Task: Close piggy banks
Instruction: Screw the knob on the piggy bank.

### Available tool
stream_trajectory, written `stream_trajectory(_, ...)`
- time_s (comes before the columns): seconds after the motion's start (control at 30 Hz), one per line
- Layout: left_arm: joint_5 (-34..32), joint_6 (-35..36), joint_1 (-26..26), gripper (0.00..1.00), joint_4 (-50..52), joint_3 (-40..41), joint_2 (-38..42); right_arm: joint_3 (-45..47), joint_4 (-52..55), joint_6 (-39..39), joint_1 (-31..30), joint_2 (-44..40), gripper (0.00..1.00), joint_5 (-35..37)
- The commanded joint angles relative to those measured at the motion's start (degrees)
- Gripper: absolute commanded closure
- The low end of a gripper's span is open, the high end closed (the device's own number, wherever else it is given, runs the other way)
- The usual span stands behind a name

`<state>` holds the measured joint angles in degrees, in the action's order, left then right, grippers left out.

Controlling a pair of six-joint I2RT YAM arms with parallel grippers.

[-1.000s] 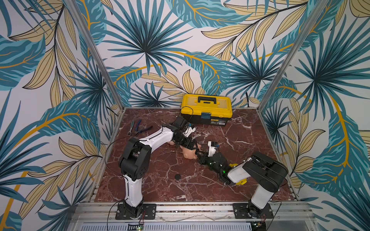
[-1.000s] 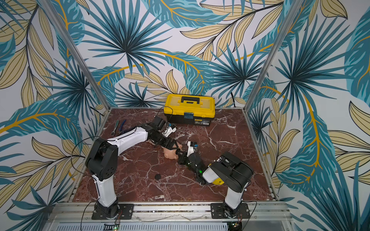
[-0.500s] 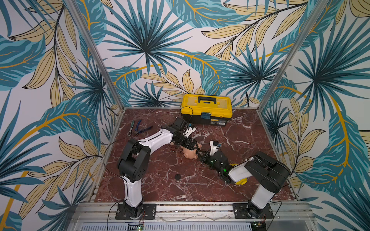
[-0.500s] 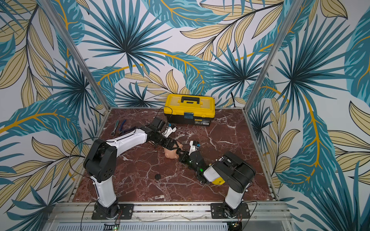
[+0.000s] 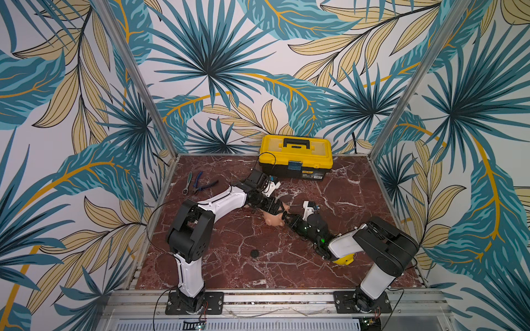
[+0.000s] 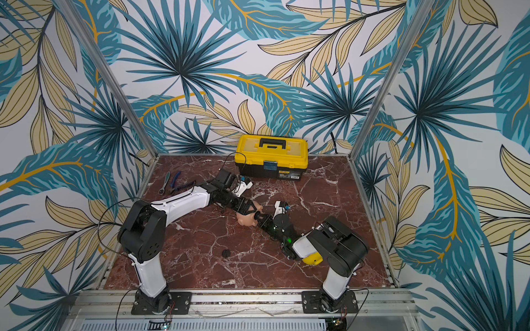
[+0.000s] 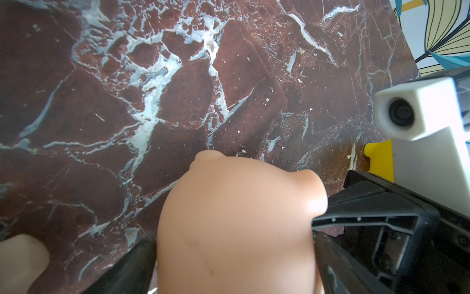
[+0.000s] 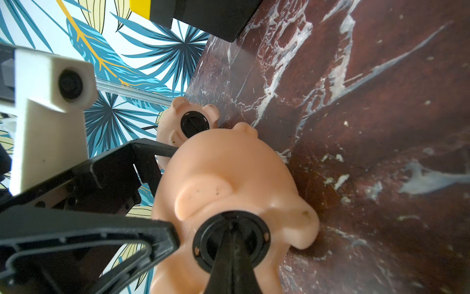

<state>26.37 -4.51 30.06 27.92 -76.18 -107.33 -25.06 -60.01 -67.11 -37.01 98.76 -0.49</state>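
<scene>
The peach-pink piggy bank [image 8: 229, 173] is found near the middle of the bench [image 5: 229, 272], a little toward the rear edge. It is turned so that its belly faces the right arm. It is grasped across its rounded body by the left gripper [image 5: 274, 207], whose jaws are spread wide on either flank. The right gripper [image 8: 230, 230] is clenched, and its joined tips are set into the recess of the black plug [image 8: 259, 236] in the belly opening. Whether a ridge of the plug is pinched cannot be told.

The pig is judged to be hollow, light and smooth, so it is likely to slip or roll under a push. It is best held across the broad flanks, as it is here, and not by the ears or legs. The plug is judged to be small and stiff, and pressure on it must be countered by the holding arm.

The left arm is stretched low from the front left corner, with its wrist bent inward. The right arm is folded low near the front right corner, and its forearm is laid diagonally toward the middle, almost level with the bench.

The pale pink piggy bank [image 8: 166, 127] is seen just beside the held pig, with its plug seated. The yellow piggy bank [image 5: 344, 259] lies under the right arm. A loose black disc [image 5: 254, 253] lies toward the front edge, well apart.
</scene>
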Motion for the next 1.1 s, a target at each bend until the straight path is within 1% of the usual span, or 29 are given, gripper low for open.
stream_trajectory(0.0, 0.51, 1.58, 1.24, 0.05, 7.90, 4.06, -0.60, -1.76, -2.59, -3.54, 2.17, -2.41, 1.00, 4.71)
stream_trajectory(0.4, 0.06, 1.34, 1.25, 0.05, 6.40, 5.17, -0.12, -2.09, -2.52, -10.78, 3.19, -2.04, 1.00, 3.71)
stream_trajectory(1.07, -1.06, 0.03, 1.22, 0.05, 5.39, 5.00, -0.33, -1.92, -1.01, -15.47, 4.05, -1.12, 1.00, 2.46)
